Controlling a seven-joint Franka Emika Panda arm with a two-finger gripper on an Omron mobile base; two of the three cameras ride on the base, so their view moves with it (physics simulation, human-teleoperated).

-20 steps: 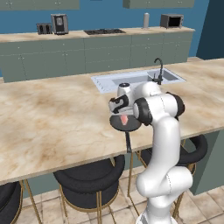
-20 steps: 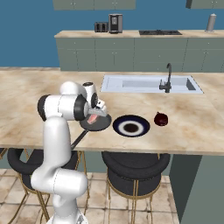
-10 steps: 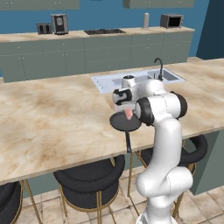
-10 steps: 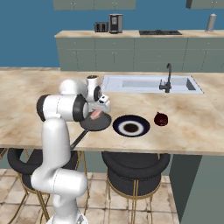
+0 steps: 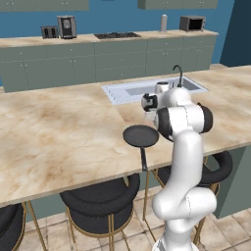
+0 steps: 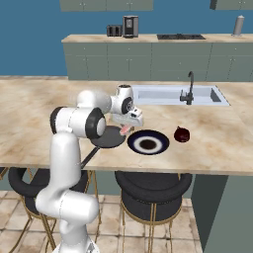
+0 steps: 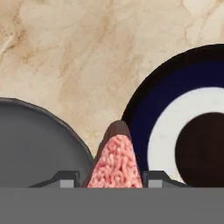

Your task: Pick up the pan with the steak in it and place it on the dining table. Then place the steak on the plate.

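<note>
The black pan (image 6: pixel 107 138) rests on the dining table (image 6: pixel 217 148) near its front edge, and its long handle (image 5: pixel 143 161) pokes out past that edge. Just right of it lies the dark plate (image 6: pixel 148 143) with a pale ring. My gripper (image 6: pixel 127 127) hangs low over the gap between pan and plate, shut on the pinkish-red steak (image 6: pixel 125 130). In the hand view the steak (image 7: pixel 114 162) sits between the two fingertips (image 7: pixel 65 177), with the pan (image 7: pixel 35 148) to the left and the plate (image 7: pixel 183 109) to the right. The pan (image 5: pixel 140 136) has nothing in it.
A small dark-red rounded object (image 6: pixel 182 134) sits right of the plate. The inset sink (image 6: pixel 173 94) with its dark tap (image 6: pixel 190 89) lies behind. Black stools (image 6: pixel 150 185) stand under the table's front edge. The wall counter (image 5: pixel 112 39) with appliances runs along the back.
My gripper has carried the steak sideways off the pan's middle toward the plate. Pan and plate have stayed put.
</note>
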